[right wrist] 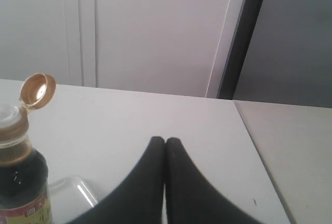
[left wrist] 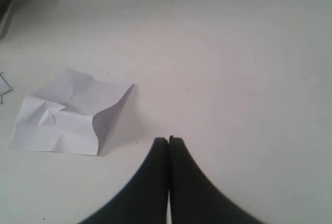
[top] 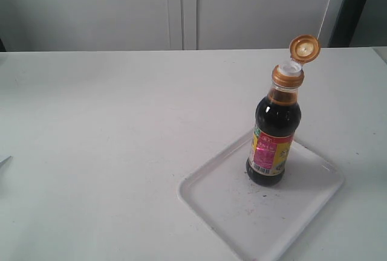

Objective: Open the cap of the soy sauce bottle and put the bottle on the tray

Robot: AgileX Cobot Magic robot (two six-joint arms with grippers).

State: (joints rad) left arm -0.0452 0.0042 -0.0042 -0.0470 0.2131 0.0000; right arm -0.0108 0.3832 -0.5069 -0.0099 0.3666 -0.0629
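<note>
Soy sauce bottle (top: 274,134) stands upright on the tray (top: 230,206), toward the tray's far side; tray sits at the near right part of the desk (top: 109,140), one corner reaching the near edge. Cap (top: 297,61) flipped open, hinged lid tilted back, white spout exposed. Judgement: glass, mostly full, so fairly heavy, rigid, smooth and breakable; open spout means it must stay vertical. Best hold is the labelled body, not the narrow neck. Left hand (left wrist: 168,140) pressed closed, empty, over bare desk near a crumpled paper (left wrist: 65,115). Right hand (right wrist: 165,141) likewise closed, empty, beside the bottle, clear of it.
</note>
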